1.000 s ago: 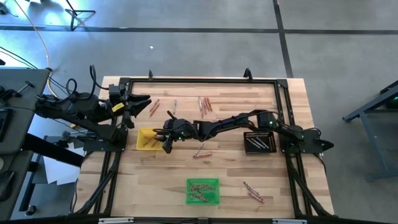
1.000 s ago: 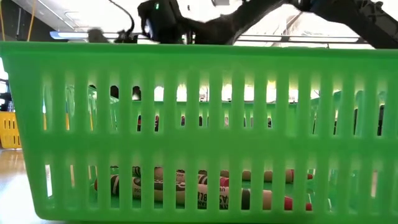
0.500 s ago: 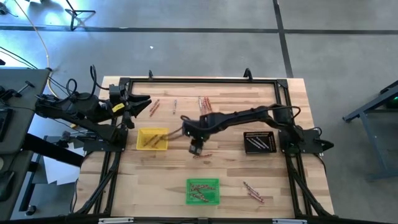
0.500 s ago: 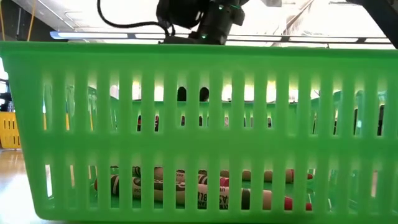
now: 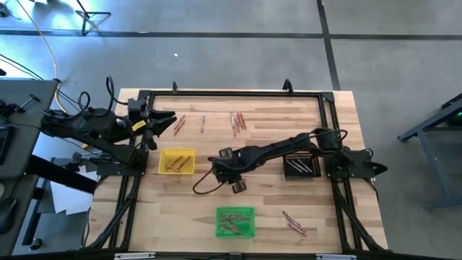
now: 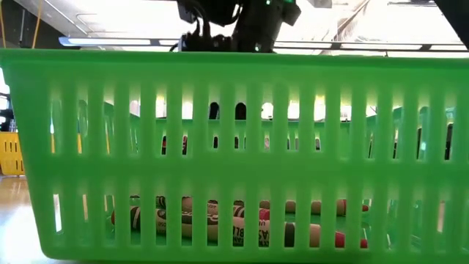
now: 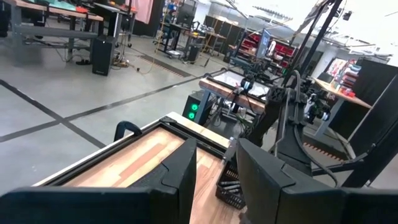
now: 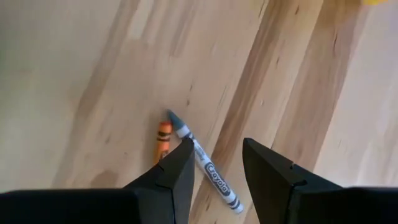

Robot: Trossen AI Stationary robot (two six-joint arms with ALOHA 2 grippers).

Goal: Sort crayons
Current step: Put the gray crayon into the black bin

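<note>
Right hand (image 8: 214, 168) is seen open and empty, poised just above the desk (image 8: 93, 74) near its middle. A grey-blue crayon (image 8: 204, 163) lies directly under it on the wood, its long axis running lengthwise through the gap between the fingers instead of across it, tip pointing away from the wrist; an orange crayon (image 8: 163, 138) lies touching or nearly touching that tip, partly hidden by one finger. Judged: a straight descent would probably straddle the grey-blue crayon. Beyond, the green tray (image 5: 235, 222) already holds several crayons, the yellow tray (image 5: 176, 161) a few, and loose clusters (image 5: 237, 121) remain towards the far edge. Left hand (image 5: 164, 120) is parked at the far-left corner, fingers apart, nothing held, much further from the target pair.
</note>
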